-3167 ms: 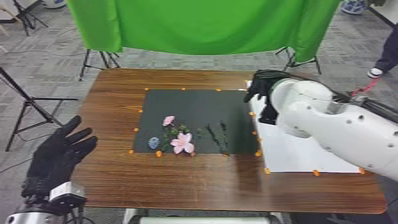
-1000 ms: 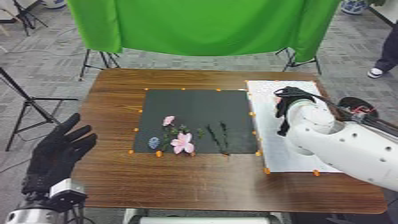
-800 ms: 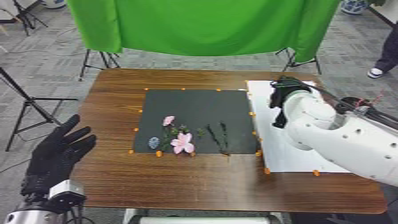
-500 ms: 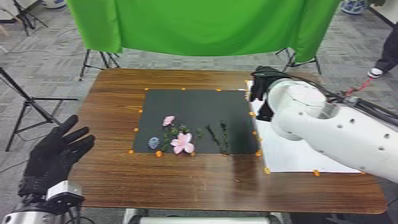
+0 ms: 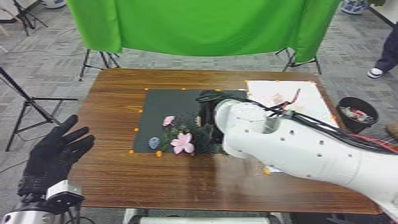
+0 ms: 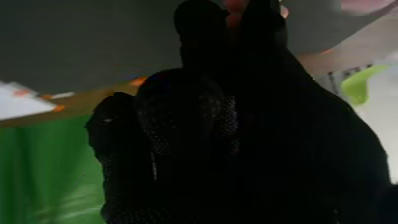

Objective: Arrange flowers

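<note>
Black matting (image 5: 178, 102) in the middle of the frame carries my picture, and I'd judge it partly built: the large pink flower (image 5: 182, 143) lies low on it, the small pink flower (image 5: 169, 120) just above, the blue bloom (image 5: 154, 142) at its lower left, with greenery (image 5: 185, 129) between. My right hand (image 5: 210, 104) is over the mat's right part, its fingers closed on a small pinkish piece (image 6: 234, 7) — likely the next bloom, meant for that side. What looks left is setting it down, then perhaps using the faint pink pieces (image 5: 277, 97) on the white sheet (image 5: 313, 108) at upper right. My left hand (image 5: 59, 152) waits at lower left, relaxed and holding nothing — I can't tell how many additions the design needs.
</note>
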